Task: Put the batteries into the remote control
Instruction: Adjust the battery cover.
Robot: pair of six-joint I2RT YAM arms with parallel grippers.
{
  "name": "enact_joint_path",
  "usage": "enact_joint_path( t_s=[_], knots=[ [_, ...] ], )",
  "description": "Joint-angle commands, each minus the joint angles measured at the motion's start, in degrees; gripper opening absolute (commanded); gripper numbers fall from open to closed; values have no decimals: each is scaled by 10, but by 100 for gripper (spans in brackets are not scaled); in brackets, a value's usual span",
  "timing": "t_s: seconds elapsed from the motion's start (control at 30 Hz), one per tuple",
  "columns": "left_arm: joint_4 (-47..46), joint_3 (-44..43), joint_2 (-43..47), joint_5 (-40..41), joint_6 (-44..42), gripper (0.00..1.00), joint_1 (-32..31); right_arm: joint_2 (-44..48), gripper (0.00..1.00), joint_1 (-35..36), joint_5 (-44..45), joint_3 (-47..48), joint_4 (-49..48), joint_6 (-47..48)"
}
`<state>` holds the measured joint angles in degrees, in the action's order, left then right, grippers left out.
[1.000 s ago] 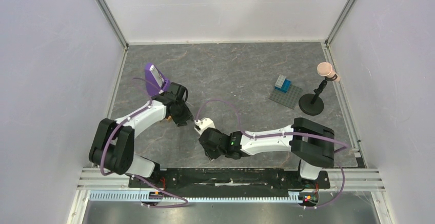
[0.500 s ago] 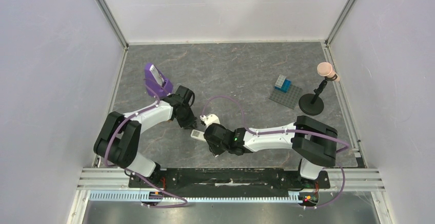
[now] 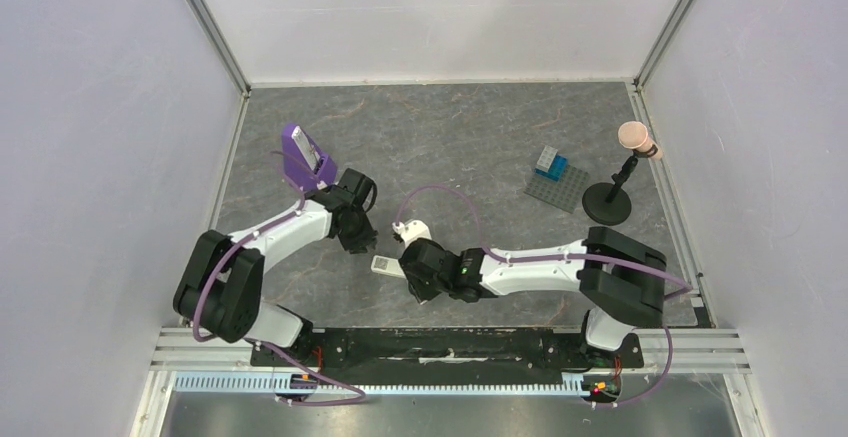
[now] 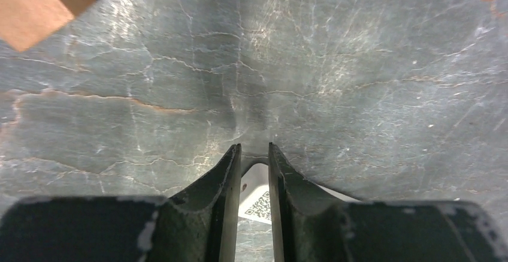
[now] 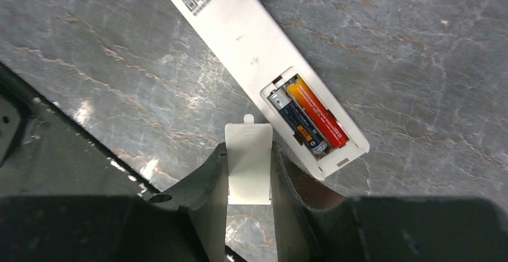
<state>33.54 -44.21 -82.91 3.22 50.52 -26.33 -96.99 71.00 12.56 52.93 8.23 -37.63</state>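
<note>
The white remote control point(image 5: 251, 34) lies back-up on the table, its battery bay open. The batteries sit side by side in the bay, one dark point(image 5: 298, 124) and one red-orange point(image 5: 316, 113). My right gripper point(image 5: 248, 148) is shut on a small flat white plastic strip point(image 5: 248, 166), held just left of the bay. In the top view the right gripper point(image 3: 402, 269) is at the remote point(image 3: 384, 264). My left gripper point(image 4: 254, 149) hovers over the remote's labelled end point(image 4: 259, 201), its jaws a narrow gap apart and empty. It sits left of the remote in the top view point(image 3: 358, 239).
A purple wedge stand point(image 3: 303, 152) stands behind the left arm. A grey baseplate with blue bricks point(image 3: 556, 183) and a microphone on a black stand point(image 3: 610, 202) are at the right. A brown block point(image 4: 36, 4) lies near the left gripper.
The right gripper moved slightly right and away from the arm bases with the strip. The remote's end came into view beside it. The left gripper shifted a little toward the remote.
</note>
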Motion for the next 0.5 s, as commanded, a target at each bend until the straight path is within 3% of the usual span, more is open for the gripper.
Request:
enact_joint_path(
  t_s=[0.0,0.17,0.33,0.47],
  knots=[
    [43,-42,50,45,-2,30,2,70,14,-3,0,-6,-12,23],
    [63,-46,147,-27,-29,35,2,142,14,-2,-28,-22,-7,103],
    [23,-33,246,-243,-103,40,1,202,15,-3,-76,-32,-4,216],
    [-19,2,316,-349,-126,49,-1,236,15,-3,-105,-26,3,271]
  ],
)
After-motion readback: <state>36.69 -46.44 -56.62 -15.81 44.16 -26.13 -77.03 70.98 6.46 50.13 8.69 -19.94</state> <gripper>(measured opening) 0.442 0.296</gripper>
